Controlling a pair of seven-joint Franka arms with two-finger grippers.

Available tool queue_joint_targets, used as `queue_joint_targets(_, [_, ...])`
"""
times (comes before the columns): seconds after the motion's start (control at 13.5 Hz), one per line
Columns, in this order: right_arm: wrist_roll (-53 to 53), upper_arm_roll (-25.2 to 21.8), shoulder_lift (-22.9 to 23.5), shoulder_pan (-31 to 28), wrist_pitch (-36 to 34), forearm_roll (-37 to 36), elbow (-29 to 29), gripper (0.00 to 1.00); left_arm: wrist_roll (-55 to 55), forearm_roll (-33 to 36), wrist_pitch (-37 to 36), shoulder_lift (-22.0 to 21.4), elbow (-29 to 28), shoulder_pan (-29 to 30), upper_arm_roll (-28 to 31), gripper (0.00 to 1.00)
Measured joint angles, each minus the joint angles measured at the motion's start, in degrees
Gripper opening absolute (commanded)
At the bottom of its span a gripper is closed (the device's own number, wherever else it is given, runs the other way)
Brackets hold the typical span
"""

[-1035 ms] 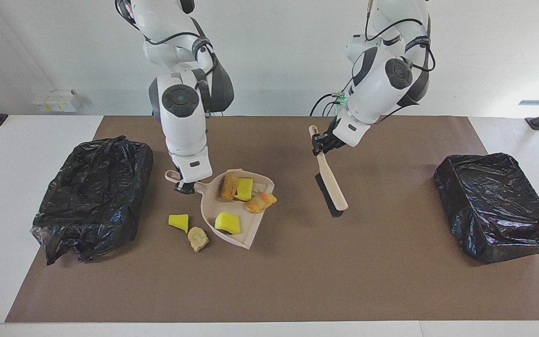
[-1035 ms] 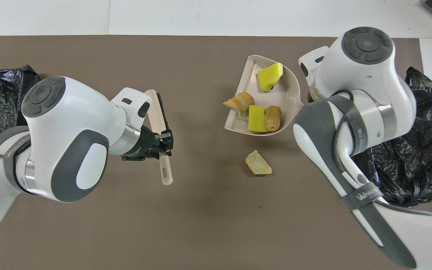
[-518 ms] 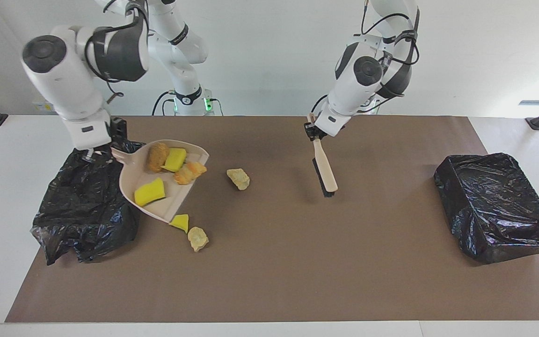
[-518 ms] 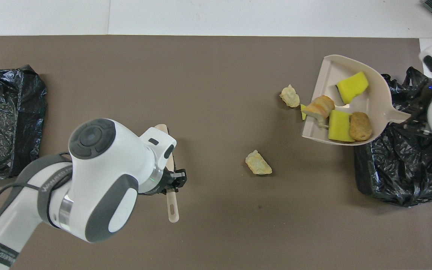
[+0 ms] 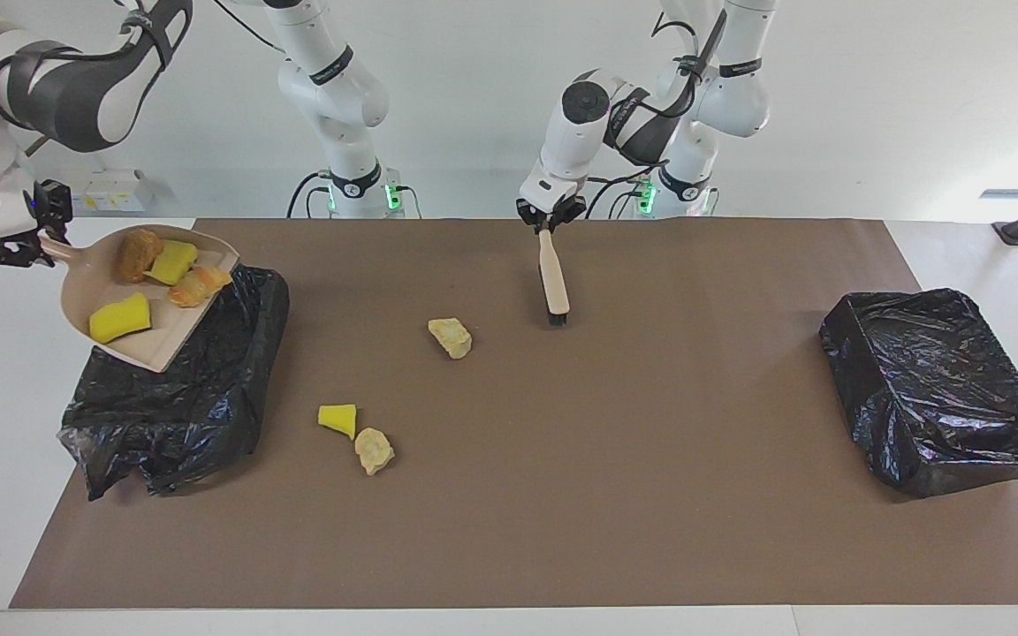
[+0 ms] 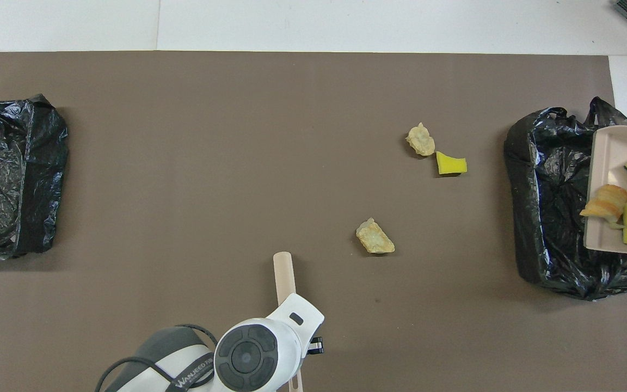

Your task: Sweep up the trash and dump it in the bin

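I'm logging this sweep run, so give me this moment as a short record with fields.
right gripper: shut on dustpan handle, over bin at right arm's end
in dustpan: four trash pieces
on table: three trash pieces
left gripper: shut on brush
second bin: at left arm's end

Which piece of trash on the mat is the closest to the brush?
The pale foam lump lying alone, nearer the robots than the other two. The brush hangs just beside it.
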Motion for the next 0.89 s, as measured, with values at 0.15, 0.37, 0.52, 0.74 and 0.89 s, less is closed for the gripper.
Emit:
queue_joint_targets(0.15, [0.01,0.24,0.31,1.19,6.14,-6.07,-3.44,0.00,-1.79,0.00,5.82,-1.34,-4.84,-1.39,-1.33,0.00])
queue_joint_targets(0.37, [0.99,0.31,0.94,2.68,11.93,-12.02,-5.80,0.00,-2.66,0.00,8.85,-1.71,-6.86,-1.64,-1.76,1.00])
queue_joint_targets(0.52, [1.11,0.29,0.95,2.71,14.01,-13.50,-7.57,0.00,-3.01,0.00,7.91,-1.80,-5.65,0.27,-1.27,1.00])
queue_joint_targets(0.74, [1.25,0.23,0.82,2.57,18.67,-18.49,-11.11,0.00,5.19,0.29,-3.67,-0.37,4.41,13.12,-0.81,1.00])
queue_joint_targets(0.89, [1.47,0.31,0.67,3.21,19.37,-20.72,-11.77,0.00,12.32,1.28,-6.94,3.26,10.67,22.09,-0.38,1.00])
